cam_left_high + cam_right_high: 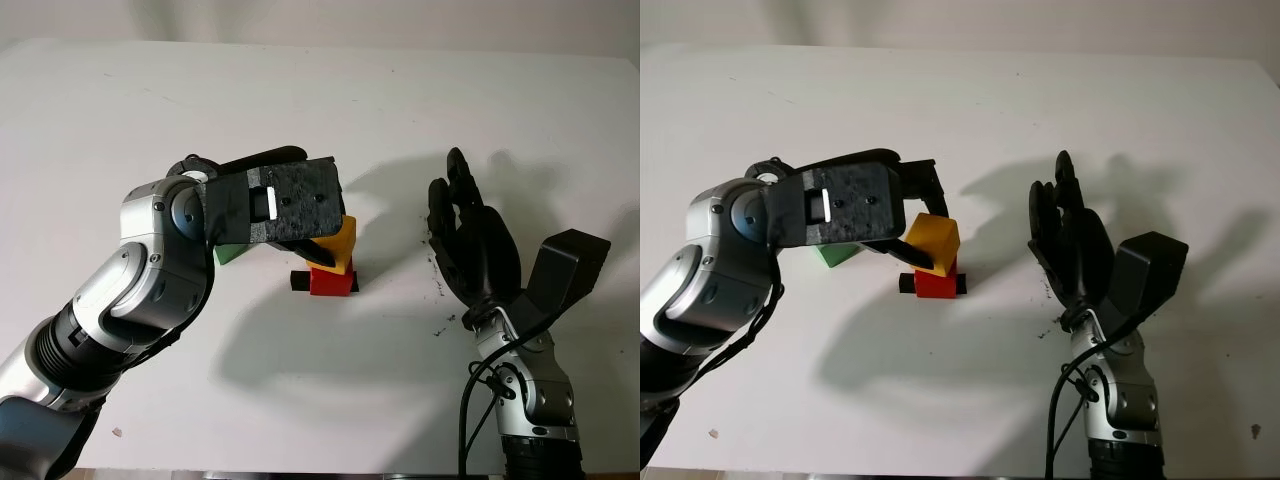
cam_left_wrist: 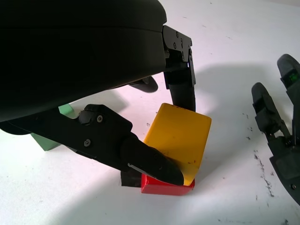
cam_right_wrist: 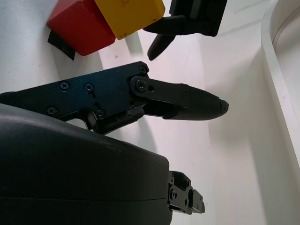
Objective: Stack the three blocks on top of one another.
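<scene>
Left wrist view: left hand [image 2: 154,136] fingers [image 2: 150,161] grip the yellow block [image 2: 180,136], tilted, resting on the red block [image 2: 164,183] on the white desk [image 1: 400,90]. Green block [image 1: 837,255] lies just beside, behind the left hand. Right hand [image 1: 472,240] is open, near the stack's right.

Yellow block [image 2: 178,140], red block [image 2: 164,184], green block [image 2: 47,140]
</scene>
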You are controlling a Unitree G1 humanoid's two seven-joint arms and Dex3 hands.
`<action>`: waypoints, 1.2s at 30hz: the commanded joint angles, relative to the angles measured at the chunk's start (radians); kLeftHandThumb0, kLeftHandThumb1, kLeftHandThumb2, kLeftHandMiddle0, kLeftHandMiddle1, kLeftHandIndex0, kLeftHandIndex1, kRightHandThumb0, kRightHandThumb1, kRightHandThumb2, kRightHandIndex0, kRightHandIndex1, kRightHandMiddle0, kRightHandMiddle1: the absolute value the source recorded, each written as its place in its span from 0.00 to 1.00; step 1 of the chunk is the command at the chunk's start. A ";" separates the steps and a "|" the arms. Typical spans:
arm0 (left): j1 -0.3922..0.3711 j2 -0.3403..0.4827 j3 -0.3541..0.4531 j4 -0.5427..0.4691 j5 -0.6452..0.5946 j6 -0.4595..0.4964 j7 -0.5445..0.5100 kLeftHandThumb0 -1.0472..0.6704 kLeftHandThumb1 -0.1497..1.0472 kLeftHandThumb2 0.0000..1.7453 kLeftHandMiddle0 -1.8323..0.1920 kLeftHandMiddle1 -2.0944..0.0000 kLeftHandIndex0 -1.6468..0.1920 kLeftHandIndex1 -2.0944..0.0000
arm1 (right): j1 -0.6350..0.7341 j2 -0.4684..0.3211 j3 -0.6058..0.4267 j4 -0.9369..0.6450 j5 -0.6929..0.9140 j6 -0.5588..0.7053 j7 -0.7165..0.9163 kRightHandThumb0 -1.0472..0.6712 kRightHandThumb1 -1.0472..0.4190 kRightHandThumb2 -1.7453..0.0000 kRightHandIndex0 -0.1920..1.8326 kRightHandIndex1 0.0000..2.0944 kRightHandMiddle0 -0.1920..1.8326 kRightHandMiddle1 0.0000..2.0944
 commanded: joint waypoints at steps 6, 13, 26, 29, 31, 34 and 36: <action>0.029 0.000 0.038 -0.005 -0.039 -0.066 -0.001 0.34 0.98 0.03 0.90 0.40 0.81 0.34 | 0.006 -0.007 -0.006 -0.011 0.006 -0.003 0.004 0.24 0.00 0.68 0.00 0.00 0.00 0.00; 0.036 0.008 0.032 -0.016 -0.027 -0.065 0.002 0.31 0.96 0.03 0.95 0.55 0.87 0.50 | 0.006 -0.012 -0.009 -0.008 0.011 -0.002 0.011 0.24 0.00 0.68 0.00 0.00 0.00 0.00; 0.035 0.018 0.027 -0.003 0.008 -0.077 -0.004 0.32 0.96 0.03 0.87 0.91 0.85 0.66 | 0.004 -0.014 -0.009 -0.010 0.008 0.004 0.007 0.24 0.00 0.68 0.00 0.00 0.00 0.00; 0.037 0.022 0.030 -0.005 0.010 -0.086 -0.012 0.31 0.97 0.03 0.88 0.95 0.88 0.68 | 0.002 -0.014 -0.011 -0.013 0.009 0.013 0.001 0.24 0.00 0.69 0.00 0.00 0.00 0.00; 0.034 0.031 0.029 -0.010 0.008 -0.089 -0.029 0.30 0.97 0.03 0.88 0.96 0.89 0.69 | 0.001 -0.015 -0.011 -0.013 0.010 0.016 0.000 0.24 0.00 0.69 0.00 0.00 0.00 0.00; 0.029 0.049 0.037 -0.022 -0.011 -0.094 -0.073 0.28 0.98 0.03 0.92 0.97 0.90 0.82 | 0.002 -0.015 -0.014 -0.013 0.016 0.015 0.005 0.24 0.00 0.68 0.00 0.00 0.00 0.00; 0.015 0.077 0.038 -0.042 -0.018 -0.088 -0.119 0.24 0.98 0.03 0.96 0.98 0.93 0.93 | 0.004 -0.017 -0.014 -0.014 0.019 0.013 0.010 0.24 0.00 0.69 0.00 0.00 0.00 0.00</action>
